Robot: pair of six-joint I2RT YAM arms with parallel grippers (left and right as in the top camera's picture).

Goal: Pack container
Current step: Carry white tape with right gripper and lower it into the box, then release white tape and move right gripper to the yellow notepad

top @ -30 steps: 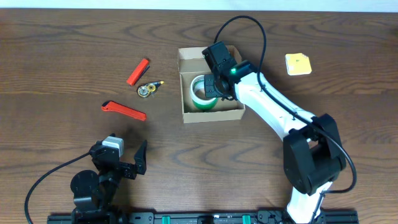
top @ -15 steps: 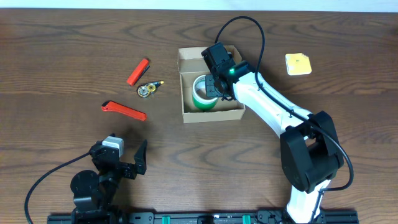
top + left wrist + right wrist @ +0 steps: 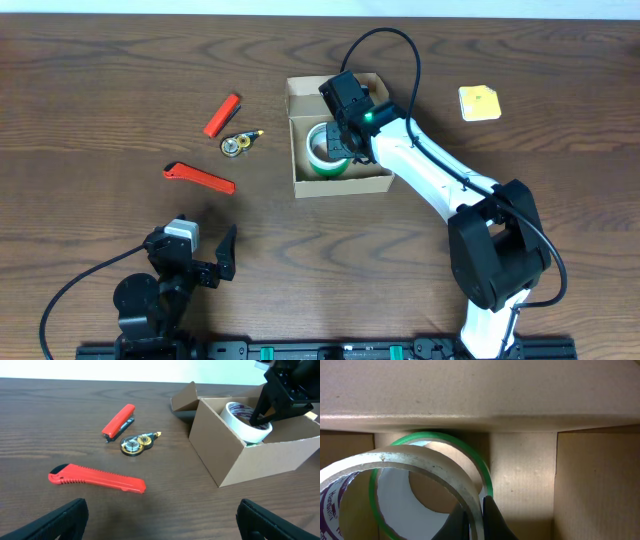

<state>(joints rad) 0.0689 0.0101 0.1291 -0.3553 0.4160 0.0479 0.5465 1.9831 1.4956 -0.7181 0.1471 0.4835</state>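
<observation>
Near us, our left gripper (image 3: 160, 522) hovers above the table with its jaws wide apart, out of the way. Past the red cutter (image 3: 200, 178), the box (image 3: 340, 187) sits open mid-table. Our right gripper (image 3: 474, 517) reaches down into it, jaws pinching the white tape (image 3: 395, 467) tilted, we think to set it on the green tape (image 3: 440, 436).

Soft, even light; blur close to the wrist cameras.
Overhead, the surface (image 3: 100, 80) is evenly lit and crisp, with short, faint shadows. In the left wrist view the fingers (image 3: 55, 522) of the left end effector (image 3: 162, 510) are dark, blurred shapes. In the right wrist view the container (image 3: 520, 390) is bright above, dim inside, and the clear tape roll (image 3: 400, 457) looks soft.
</observation>
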